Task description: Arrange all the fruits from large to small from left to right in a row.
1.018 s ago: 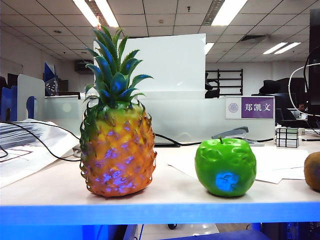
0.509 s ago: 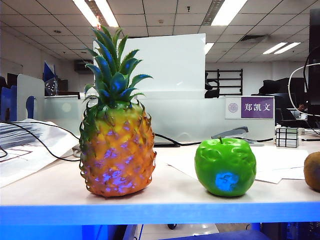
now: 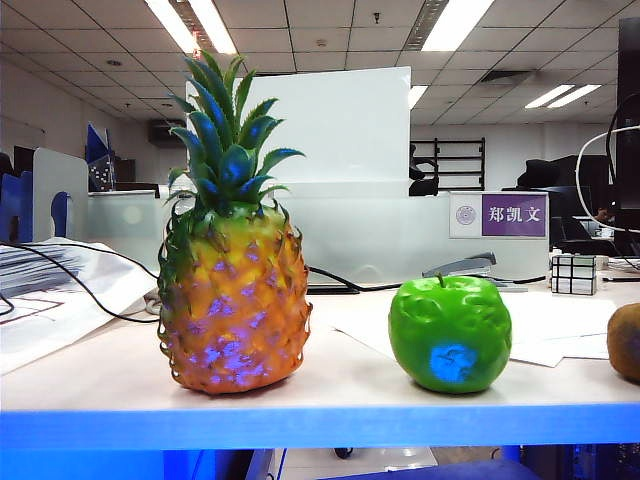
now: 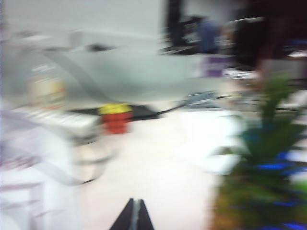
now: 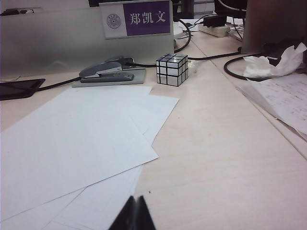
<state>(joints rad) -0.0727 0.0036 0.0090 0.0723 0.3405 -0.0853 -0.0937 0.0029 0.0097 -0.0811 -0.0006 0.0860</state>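
Note:
Three fruits stand in a row near the table's front edge in the exterior view. The pineapple (image 3: 235, 300) with its green crown is on the left, the green apple (image 3: 450, 333) is in the middle, and the brown kiwi (image 3: 627, 342) is cut off by the right edge. Neither gripper shows in that view. The left wrist view is blurred: my left gripper (image 4: 134, 200) is shut on nothing over bare table, apart from the pineapple (image 4: 261, 191) off to one side. My right gripper (image 5: 135, 197) is shut and empty above the edge of white paper sheets (image 5: 72, 139).
A silver puzzle cube (image 5: 171, 69) and a grey stapler (image 5: 108, 72) sit at the back by a purple name sign (image 3: 498, 214). Cables and papers lie at the far left (image 3: 60, 290). A blurred red-and-yellow object (image 4: 115, 117) stands beyond the left gripper.

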